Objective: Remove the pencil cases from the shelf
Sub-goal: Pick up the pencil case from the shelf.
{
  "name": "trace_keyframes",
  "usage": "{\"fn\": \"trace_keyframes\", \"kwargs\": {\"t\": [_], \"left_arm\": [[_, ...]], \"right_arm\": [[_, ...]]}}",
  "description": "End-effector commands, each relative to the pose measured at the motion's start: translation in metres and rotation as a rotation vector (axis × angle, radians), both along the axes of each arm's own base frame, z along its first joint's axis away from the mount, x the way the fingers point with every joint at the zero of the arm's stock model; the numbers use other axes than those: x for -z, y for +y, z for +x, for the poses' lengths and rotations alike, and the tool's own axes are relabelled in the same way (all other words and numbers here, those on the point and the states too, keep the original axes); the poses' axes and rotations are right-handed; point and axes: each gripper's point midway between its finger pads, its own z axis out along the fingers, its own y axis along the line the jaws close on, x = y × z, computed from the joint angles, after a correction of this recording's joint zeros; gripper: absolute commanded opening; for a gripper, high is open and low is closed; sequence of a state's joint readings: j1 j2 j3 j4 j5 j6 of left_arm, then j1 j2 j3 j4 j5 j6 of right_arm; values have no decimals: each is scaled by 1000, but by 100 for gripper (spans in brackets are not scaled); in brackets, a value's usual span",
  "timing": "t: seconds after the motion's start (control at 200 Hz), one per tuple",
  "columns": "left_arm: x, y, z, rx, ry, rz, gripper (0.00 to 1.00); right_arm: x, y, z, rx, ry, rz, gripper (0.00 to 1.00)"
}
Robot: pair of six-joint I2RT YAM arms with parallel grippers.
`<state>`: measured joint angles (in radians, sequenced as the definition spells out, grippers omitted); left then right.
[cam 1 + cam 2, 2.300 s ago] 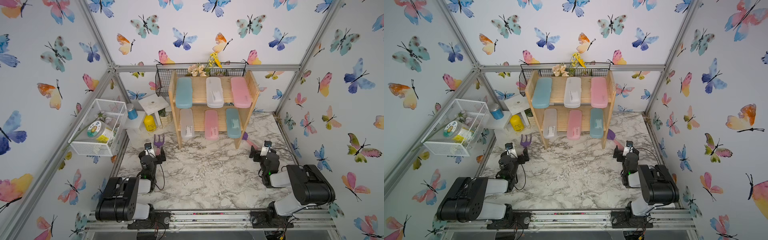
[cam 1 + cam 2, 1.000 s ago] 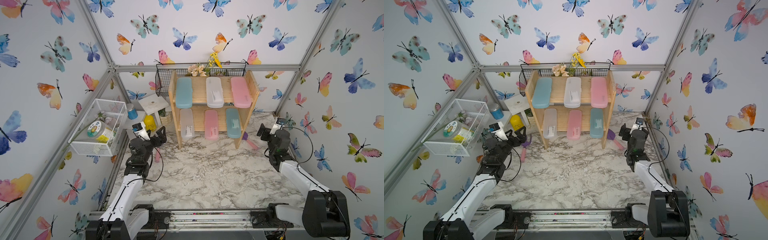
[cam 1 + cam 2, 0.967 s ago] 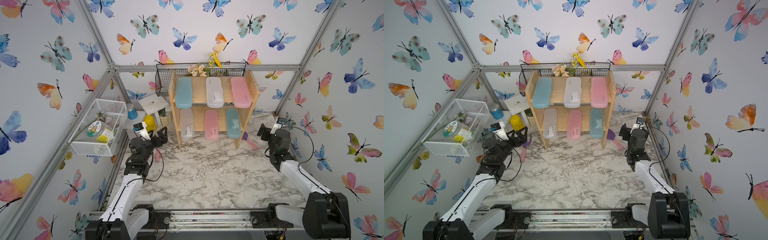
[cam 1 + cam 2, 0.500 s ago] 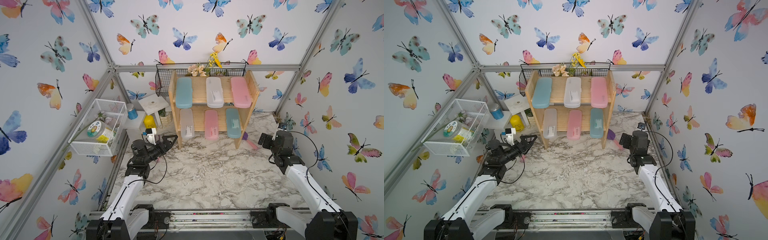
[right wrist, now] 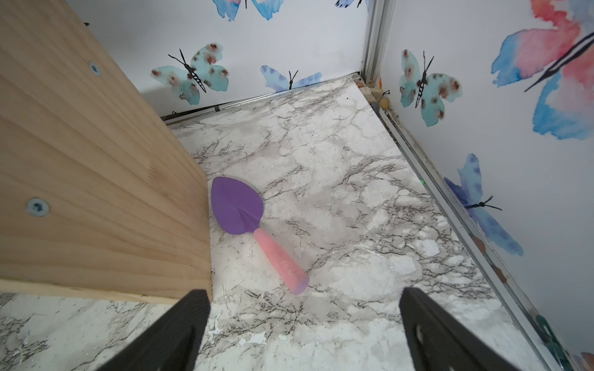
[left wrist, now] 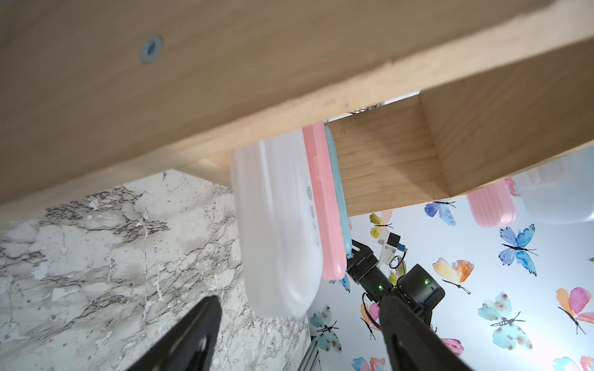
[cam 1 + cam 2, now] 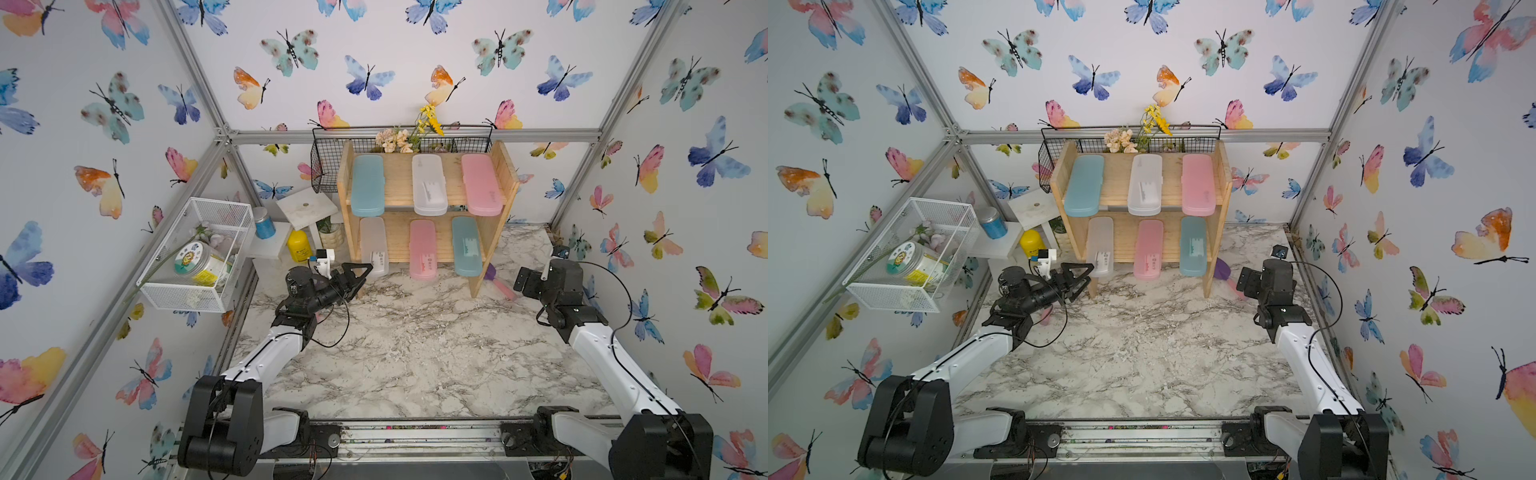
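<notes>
The shelf (image 7: 399, 178) is a two-tier wooden rack at the back. Its top tier holds a teal (image 7: 368, 185), a white (image 7: 429, 185) and a pink pencil case (image 7: 481, 185). On the lower tier lie a white (image 7: 373, 245), a pink (image 7: 422, 248) and a teal one (image 7: 466, 245). My left gripper (image 7: 360, 278) is open at the front end of the lower white case (image 6: 283, 257), one finger on each side, not touching. My right gripper (image 7: 524, 282) is open and empty beside the shelf's right side panel (image 5: 96, 176).
A purple trowel with a pink handle (image 5: 257, 225) lies on the marble floor by the shelf's right leg. A black wire basket (image 7: 328, 166) hangs behind the shelf. A white stand (image 7: 305, 208), a yellow bottle (image 7: 300, 246) and a white wire basket (image 7: 199, 257) crowd the left.
My left gripper has swung right and forward from near the yellow bottle to the front end of the lower white case. The right arm has risen higher beside the shelf.
</notes>
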<state>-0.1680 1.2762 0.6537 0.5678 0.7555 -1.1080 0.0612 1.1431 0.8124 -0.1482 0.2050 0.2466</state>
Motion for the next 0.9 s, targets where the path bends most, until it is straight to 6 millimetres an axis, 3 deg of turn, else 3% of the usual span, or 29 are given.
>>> {"fn": "trace_keyframes", "kwargs": {"t": [0.0,0.265,0.601,0.741,0.896], "left_arm": [[-14,-4,6,18,-50,-10,75],[-6,-6,16,14,-25,-21,50],[6,-7,16,21,1,-22,4],[1,-8,6,32,-37,6,1],[-1,-13,-17,40,-113,145,0]], "right_arm": [[-7,5,5,-18,-4,11,98],[-6,5,11,-25,6,4,98],[-10,8,10,-44,13,7,96],[-23,12,3,-55,-16,32,96],[-42,30,-11,-122,-55,127,96]]}}
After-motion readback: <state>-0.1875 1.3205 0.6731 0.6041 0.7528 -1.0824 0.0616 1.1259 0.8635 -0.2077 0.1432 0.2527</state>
